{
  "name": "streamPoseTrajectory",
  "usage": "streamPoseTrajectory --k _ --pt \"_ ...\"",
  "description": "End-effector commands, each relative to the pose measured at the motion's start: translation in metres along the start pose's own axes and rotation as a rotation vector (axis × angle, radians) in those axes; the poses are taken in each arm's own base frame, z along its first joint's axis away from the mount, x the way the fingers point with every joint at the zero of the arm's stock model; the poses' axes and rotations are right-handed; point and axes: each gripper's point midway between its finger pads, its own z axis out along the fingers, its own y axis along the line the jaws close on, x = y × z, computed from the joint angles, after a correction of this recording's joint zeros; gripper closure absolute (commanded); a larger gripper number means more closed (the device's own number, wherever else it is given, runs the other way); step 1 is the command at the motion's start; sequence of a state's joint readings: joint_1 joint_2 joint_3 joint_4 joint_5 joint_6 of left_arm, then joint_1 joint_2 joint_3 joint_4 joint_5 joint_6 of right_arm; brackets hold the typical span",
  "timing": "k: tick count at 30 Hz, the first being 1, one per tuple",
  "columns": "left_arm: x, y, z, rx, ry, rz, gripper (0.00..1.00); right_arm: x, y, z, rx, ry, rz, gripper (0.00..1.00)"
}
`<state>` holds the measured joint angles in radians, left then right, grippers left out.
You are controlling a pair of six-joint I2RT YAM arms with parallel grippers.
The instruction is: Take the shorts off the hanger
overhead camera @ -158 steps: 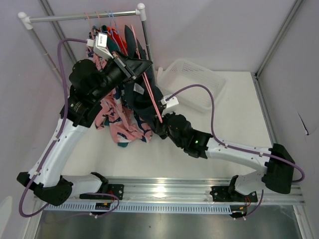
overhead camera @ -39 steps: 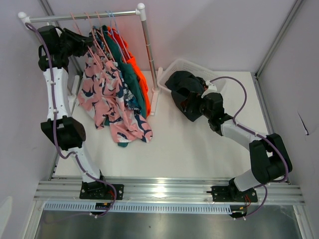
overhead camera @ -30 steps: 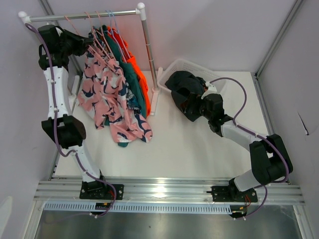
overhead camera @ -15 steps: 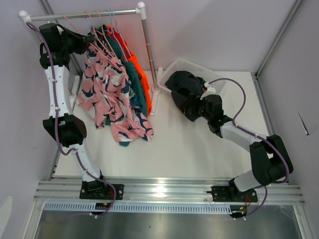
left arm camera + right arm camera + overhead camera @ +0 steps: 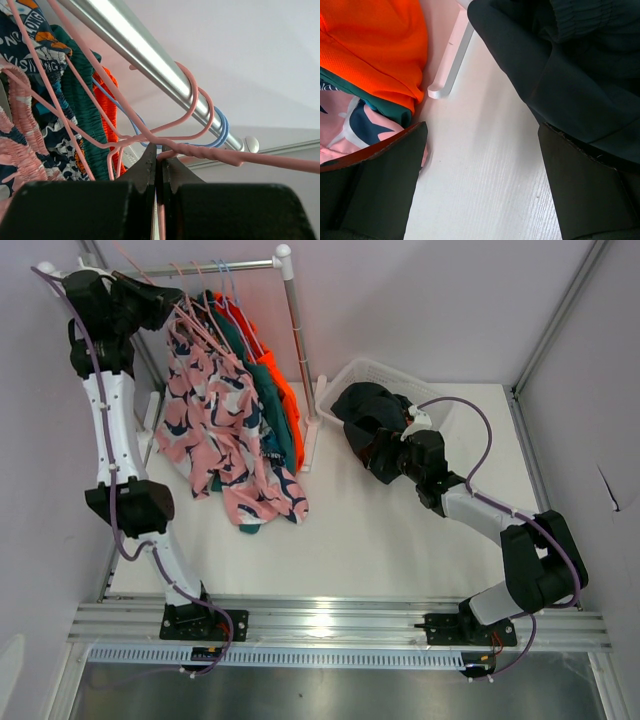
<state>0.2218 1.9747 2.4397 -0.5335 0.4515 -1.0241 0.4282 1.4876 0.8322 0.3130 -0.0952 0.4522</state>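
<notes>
Left tool (image 5: 159,159) is up at the steel rail (image 5: 135,47), fingers pressed together, clamped on the twisted neck of a pink hanger (image 5: 200,151); pink shark-print shorts (image 5: 215,430), teal shorts (image 5: 268,420) and orange shorts (image 5: 283,392) hang below it. Right tool (image 5: 480,165) hovers low over the desk (image 5: 490,100), fingers wide apart, gripping nothing, with black shorts (image 5: 580,65) just beside it, heaped against the white basket (image 5: 350,375)

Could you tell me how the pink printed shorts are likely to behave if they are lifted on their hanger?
Probably floppy: the pink shorts hang in loose folds. Likely light, since a thin wire hanger carries them. They may sway or snag, hanging close to the teal shorts.
</notes>
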Motion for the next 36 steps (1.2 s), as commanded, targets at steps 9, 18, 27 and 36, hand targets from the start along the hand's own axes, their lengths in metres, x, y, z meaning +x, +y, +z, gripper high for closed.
streamPoseTrajectory --k 9,18,27,36 --pt "-0.028 0.003 0.030 0.038 -0.126 -0.040 1.00 -0.014 0.009 0.001 -0.029 -0.054 -0.015 0.00" --pt "-0.022 0.032 0.045 -0.032 -0.126 -0.051 0.91 -0.003 0.013 0.003 -0.040 -0.038 -0.013 0.01" --pt "-0.009 0.059 0.060 -0.064 -0.069 -0.083 0.84 0.000 0.020 0.001 -0.053 -0.032 -0.019 0.00" --pt "-0.010 0.062 0.058 -0.079 -0.070 -0.056 0.69 0.005 0.025 0.002 -0.065 -0.026 -0.020 0.00"
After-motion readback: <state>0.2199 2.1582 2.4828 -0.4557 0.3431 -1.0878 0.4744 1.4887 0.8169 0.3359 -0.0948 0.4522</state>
